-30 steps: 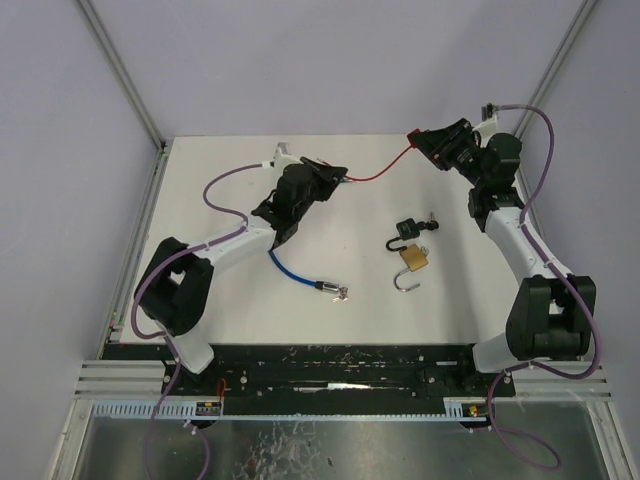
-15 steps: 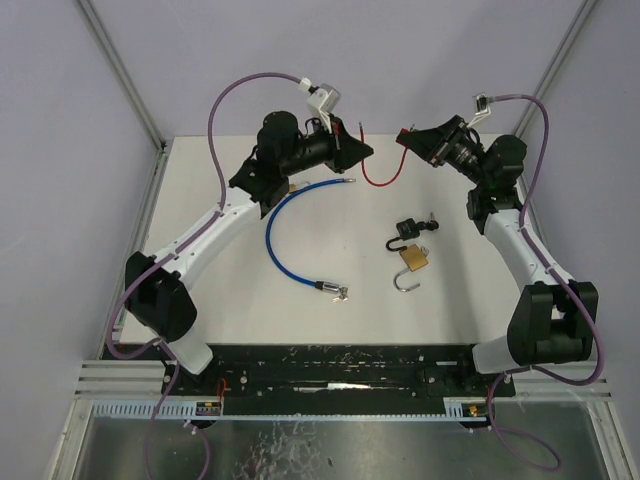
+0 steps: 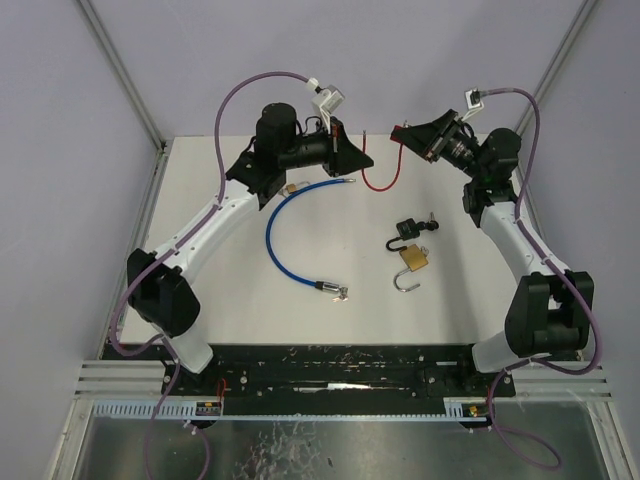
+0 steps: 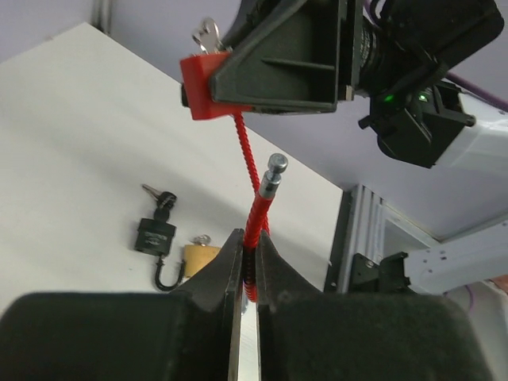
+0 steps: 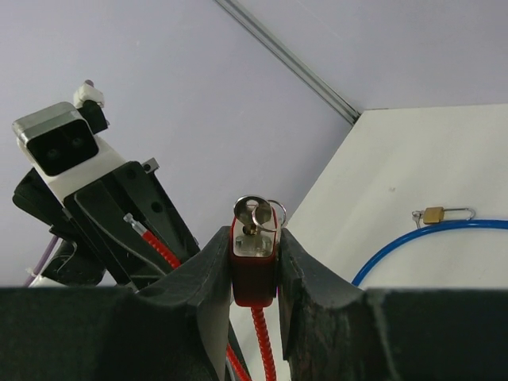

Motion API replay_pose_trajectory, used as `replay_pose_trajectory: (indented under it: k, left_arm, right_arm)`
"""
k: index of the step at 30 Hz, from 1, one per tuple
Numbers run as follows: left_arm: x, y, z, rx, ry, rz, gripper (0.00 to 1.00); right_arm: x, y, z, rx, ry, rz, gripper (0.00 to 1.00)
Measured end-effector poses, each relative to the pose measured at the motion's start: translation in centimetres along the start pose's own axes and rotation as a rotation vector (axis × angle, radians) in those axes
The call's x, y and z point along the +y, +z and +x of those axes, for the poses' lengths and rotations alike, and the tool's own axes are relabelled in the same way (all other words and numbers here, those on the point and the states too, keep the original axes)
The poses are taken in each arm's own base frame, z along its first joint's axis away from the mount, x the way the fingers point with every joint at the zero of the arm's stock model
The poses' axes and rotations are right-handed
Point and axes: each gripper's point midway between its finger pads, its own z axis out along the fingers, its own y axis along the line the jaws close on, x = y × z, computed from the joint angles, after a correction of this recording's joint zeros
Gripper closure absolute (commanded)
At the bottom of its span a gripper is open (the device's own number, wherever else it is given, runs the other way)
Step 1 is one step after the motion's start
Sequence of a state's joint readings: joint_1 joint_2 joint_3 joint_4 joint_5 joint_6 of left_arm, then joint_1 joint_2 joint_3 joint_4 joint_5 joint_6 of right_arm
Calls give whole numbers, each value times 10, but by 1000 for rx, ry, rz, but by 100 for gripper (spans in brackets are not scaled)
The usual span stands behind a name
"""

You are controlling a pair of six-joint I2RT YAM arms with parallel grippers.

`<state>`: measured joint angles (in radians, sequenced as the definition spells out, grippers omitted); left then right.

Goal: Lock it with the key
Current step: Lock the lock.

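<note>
White surface (image 3: 200,290) below, both arms up over its far half. Blue cable (image 3: 272,240) curved on surface, centre-left. Red cable (image 3: 380,178) hangs in loop between arms. Left fingers (image 4: 216,274) pinched narrow on red cable just below its metal tip (image 4: 275,167) (tip free, apart from lock). Right fingers (image 5: 213,266) clamp red lock body (image 5: 253,278), key (image 5: 251,210) in its top. Black padlock (image 3: 407,229) and brass padlock (image 3: 414,258) lie just beside each other, right of centre.
</note>
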<state>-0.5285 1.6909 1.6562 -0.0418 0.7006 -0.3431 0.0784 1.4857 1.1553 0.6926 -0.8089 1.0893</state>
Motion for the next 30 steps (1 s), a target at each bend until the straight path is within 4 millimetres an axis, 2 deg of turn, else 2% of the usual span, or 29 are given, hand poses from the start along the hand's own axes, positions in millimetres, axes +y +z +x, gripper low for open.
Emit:
replay_pose_trajectory:
  k: [8, 20, 30]
  left_arm:
    - [0, 9, 25, 80, -148, 93, 100]
    - [4, 26, 49, 146, -311, 193, 100]
    - [5, 32, 52, 168, -357, 227, 100]
  right_arm:
    - [1, 15, 4, 17, 27, -17, 100]
    - [6, 19, 7, 20, 31, -34, 100]
    - [11, 24, 16, 39, 35, -50, 100]
